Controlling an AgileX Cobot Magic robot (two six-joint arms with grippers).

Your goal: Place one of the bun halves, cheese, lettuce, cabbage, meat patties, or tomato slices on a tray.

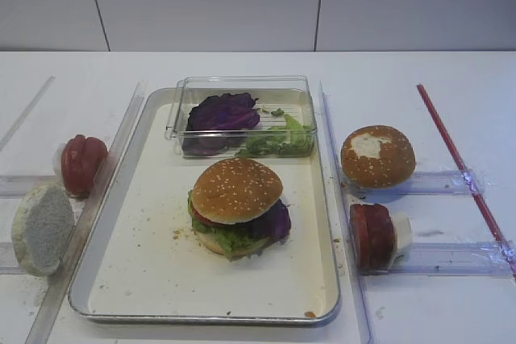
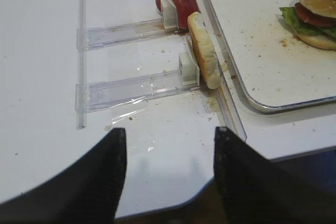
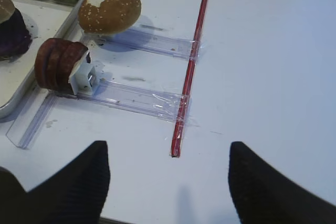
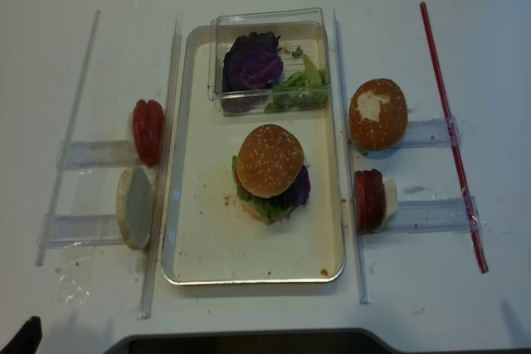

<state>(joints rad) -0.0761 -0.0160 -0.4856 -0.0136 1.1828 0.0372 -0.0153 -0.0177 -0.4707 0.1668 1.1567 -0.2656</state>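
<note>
White tabletop (image 1: 242,66); pale panelled wall (image 1: 201,2) behind.

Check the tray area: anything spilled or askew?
Crumbs are scattered on the tray floor left of the burger. The burger's lettuce and purple cabbage hang out the sides.

robot lab bench, bare white tabletop (image 1: 242,66) before blank white wall panels (image 1: 201,2), clear plastic guide strips (image 3: 142,98) and a red rod (image 3: 191,61) taped down ahead of the right gripper, metal tray (image 1: 145,223) of burger parts
</note>
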